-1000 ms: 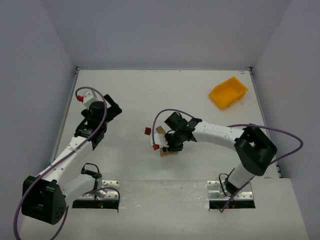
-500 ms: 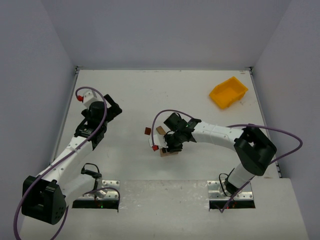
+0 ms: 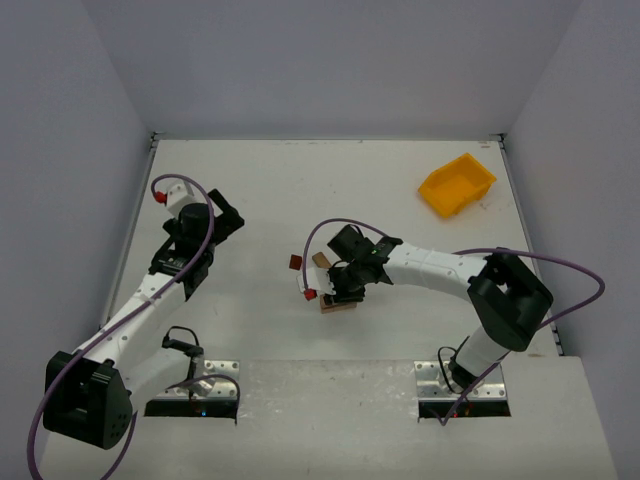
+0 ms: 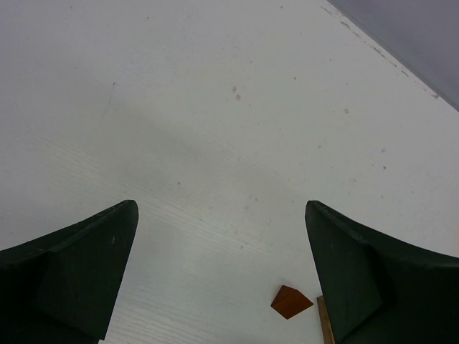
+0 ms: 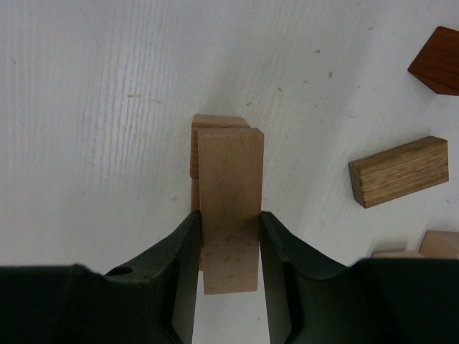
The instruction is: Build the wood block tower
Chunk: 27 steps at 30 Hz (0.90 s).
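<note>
In the right wrist view, a pale oblong wooden block lies on top of the wood block tower, whose lower blocks peek out at its left. My right gripper is shut on this top block, one finger against each long side. From above, the right gripper sits over the small stack near the table's middle. A dark reddish-brown block and a grained tan block lie loose behind the stack, to the left. My left gripper hangs open over bare table, holding nothing, with the reddish block just ahead of it.
A yellow plastic bin stands at the back right. Pale block tops show at the lower right of the right wrist view. The left arm is at the left side of the table, with grey walls on three sides.
</note>
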Available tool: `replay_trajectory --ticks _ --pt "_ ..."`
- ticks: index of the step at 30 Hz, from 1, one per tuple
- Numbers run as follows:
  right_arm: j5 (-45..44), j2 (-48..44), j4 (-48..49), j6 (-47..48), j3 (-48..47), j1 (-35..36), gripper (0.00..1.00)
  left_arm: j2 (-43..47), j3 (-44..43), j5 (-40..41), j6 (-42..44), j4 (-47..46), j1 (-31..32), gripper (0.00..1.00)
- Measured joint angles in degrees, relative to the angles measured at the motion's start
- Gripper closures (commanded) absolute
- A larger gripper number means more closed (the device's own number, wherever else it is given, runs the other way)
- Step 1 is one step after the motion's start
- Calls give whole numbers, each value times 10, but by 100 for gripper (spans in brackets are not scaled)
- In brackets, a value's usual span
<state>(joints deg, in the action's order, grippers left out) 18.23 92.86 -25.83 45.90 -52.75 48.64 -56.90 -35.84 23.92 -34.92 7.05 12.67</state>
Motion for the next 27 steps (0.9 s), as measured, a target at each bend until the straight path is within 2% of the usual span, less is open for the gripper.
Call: replay_trajectory --ticks 27 --pt "-2 2 1 -9 0 7 58 -1 0 4 0 0 0 0"
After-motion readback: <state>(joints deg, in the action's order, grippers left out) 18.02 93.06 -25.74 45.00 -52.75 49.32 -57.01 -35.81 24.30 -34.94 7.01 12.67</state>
